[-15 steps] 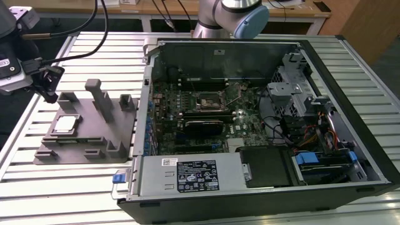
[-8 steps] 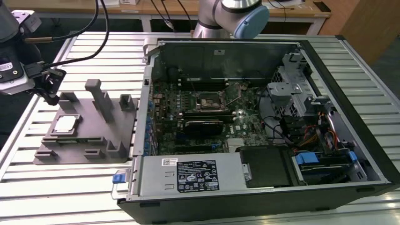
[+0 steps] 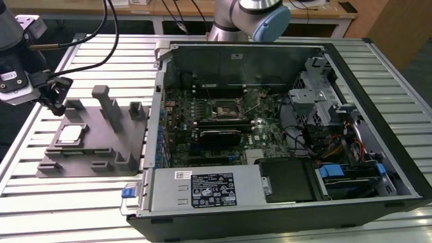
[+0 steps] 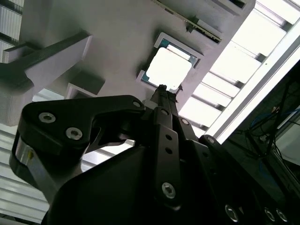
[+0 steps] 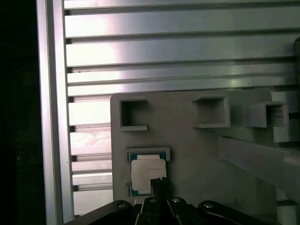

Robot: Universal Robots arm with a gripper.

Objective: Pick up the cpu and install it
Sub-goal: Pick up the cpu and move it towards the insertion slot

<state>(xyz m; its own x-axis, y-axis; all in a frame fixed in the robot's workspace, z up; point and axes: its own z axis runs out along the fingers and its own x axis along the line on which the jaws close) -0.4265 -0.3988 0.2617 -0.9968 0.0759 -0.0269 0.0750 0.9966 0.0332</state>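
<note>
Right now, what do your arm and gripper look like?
The arm is silver-grey with a light-blue joint cap. Black cables run to its wrist. The gripper is matt black, built of angular linkage plates dotted with silver screw heads.

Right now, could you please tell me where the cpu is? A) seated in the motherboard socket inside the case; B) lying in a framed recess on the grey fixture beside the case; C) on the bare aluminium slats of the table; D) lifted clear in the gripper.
B: the cpu lies flat in its recess on the grey fixture, at the exterior view's left of the open computer case.
</note>
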